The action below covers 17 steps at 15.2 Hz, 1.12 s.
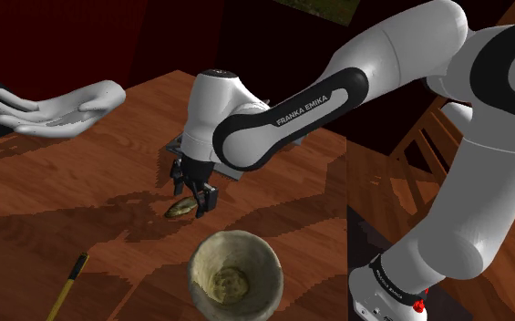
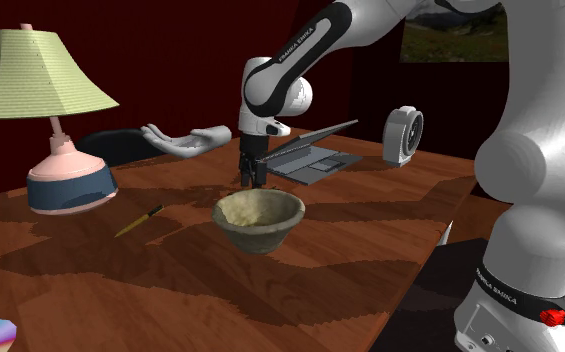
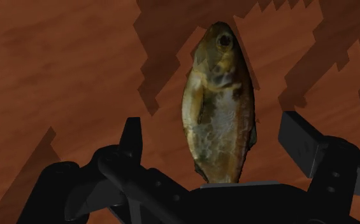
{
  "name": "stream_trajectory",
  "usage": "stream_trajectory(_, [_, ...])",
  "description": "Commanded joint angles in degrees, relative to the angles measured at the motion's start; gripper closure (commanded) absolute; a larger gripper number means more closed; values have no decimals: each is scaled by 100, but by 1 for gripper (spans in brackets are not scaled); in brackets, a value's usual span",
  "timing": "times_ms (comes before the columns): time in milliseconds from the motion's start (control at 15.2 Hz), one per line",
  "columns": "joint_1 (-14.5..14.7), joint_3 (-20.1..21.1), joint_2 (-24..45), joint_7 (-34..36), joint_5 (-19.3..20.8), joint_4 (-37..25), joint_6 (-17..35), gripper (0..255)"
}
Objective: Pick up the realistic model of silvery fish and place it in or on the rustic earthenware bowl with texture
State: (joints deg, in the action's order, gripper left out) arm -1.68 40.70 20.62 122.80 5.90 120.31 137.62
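Gripper (image 3: 214, 130): spread wide and low over the fish, with 1 black finger (image 3: 132, 137) on each side of it and a gap on both sides. It pinches nothing.
Fish (image 3: 220, 108): lies flat on the tabletop between the 2 fingers, with an olive-brown back and a pale silvery belly. Its head points away from the gripper's palm.
Fish's place: in the shoulder view it lies near the bowl, up and to the left of it, and apart from it.
Bowl (image 1: 239, 237): rough and beige-grey, with a mottled inside. It stands upright on the tabletop between the fish and the stand.
Tabletop (image 1: 82, 210): reddish-brown wood crossed by jagged shadows.
Arm (image 1: 310, 105): white with dark joints, bent down over the tabletop.
Pencil (image 1: 66, 287): yellow, lying flat, well to the shoulder view's left of the bowl.
Model hand (image 1: 55, 109): white, palm up, at the far side of the tabletop.
Laptop (image 2: 310, 155): grey, lid half raised, just behind the gripper in the second exterior view.
Lamp (image 2: 50, 120): pale green shade on a pink and blue base, at the second exterior view's left.
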Motion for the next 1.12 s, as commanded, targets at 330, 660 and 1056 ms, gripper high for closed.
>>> stream_trajectory(330, [-7, 8, -16, -4, -11, 23, 8, 255])
stream_trajectory(660, [-27, 32, -58, -24, -48, -13, -62, 255])
stream_trajectory(1056, [-174, 199, -397, -164, -327, -126, -452, 255])
